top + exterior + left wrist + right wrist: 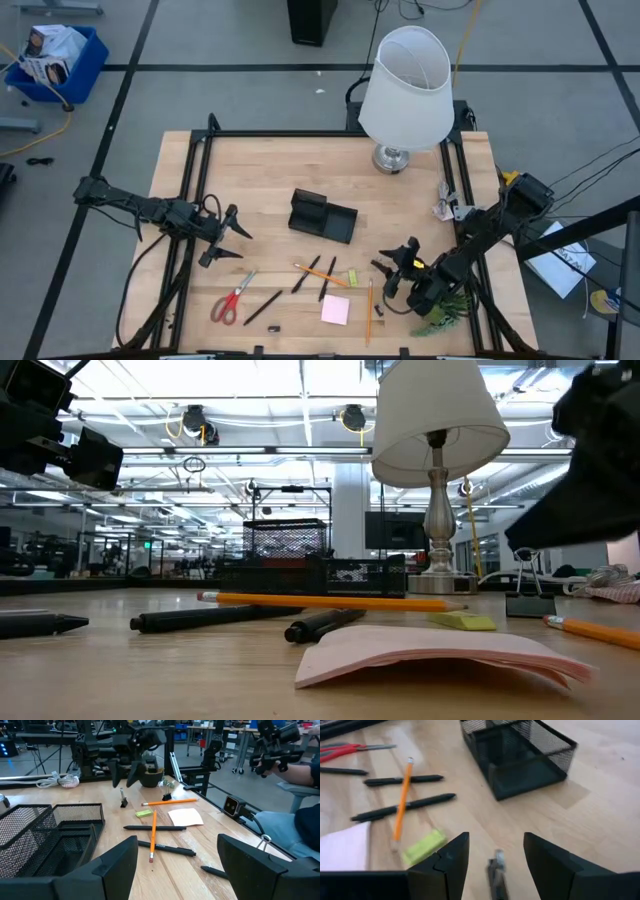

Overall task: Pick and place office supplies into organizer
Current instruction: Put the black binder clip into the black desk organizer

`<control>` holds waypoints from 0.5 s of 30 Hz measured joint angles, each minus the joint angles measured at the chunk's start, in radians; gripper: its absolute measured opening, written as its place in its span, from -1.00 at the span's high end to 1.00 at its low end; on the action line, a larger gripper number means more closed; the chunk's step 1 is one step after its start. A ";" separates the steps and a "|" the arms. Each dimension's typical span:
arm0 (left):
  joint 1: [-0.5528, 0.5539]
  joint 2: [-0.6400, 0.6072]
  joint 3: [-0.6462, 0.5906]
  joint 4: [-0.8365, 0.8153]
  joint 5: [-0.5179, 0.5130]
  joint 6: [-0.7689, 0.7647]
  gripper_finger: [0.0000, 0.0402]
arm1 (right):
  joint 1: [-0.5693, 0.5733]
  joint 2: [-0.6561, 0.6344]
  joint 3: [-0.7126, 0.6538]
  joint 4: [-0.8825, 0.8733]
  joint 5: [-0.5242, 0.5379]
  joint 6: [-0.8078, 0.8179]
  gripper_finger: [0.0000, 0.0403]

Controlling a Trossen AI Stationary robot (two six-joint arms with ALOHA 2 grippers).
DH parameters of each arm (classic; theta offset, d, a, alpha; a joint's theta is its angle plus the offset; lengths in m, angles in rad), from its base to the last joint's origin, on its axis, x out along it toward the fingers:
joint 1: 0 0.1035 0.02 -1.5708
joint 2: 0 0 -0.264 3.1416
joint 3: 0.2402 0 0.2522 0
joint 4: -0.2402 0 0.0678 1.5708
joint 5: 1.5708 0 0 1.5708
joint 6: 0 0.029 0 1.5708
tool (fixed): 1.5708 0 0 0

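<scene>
The black mesh organizer (pixel 322 216) stands at the table's middle. Near the front edge lie red-handled scissors (pixel 232 298), black pens (pixel 327 278), an orange pencil (pixel 322 276), a second pencil (pixel 369 310), a pink sticky-note pad (pixel 335 310) and a yellow-green eraser (pixel 352 277). My right gripper (pixel 495 840) is open and slants down, one finger on either side of a small black binder clip (pixel 496 870) that stands on the table; a gap shows on both sides. My left gripper (pixel 228 235) waits open at the left, above the table.
A white-shaded lamp (pixel 405 90) stands at the far right. A green plant (pixel 445 315) sits at the front right corner, behind my right arm. A tiny black bit (pixel 274 328) lies by the front edge. A person (pixel 305 770) sits beyond the table's front edge.
</scene>
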 joint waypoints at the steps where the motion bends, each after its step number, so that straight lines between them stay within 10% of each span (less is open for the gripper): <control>1: 0.000 0.000 0.000 0.000 0.000 0.000 -0.36 | -0.002 0.009 -0.009 0.012 -0.009 0.012 0.10; 15: 0.000 0.000 0.000 0.000 0.000 0.000 -0.36 | -0.029 0.077 -0.023 0.052 -0.081 0.039 0.15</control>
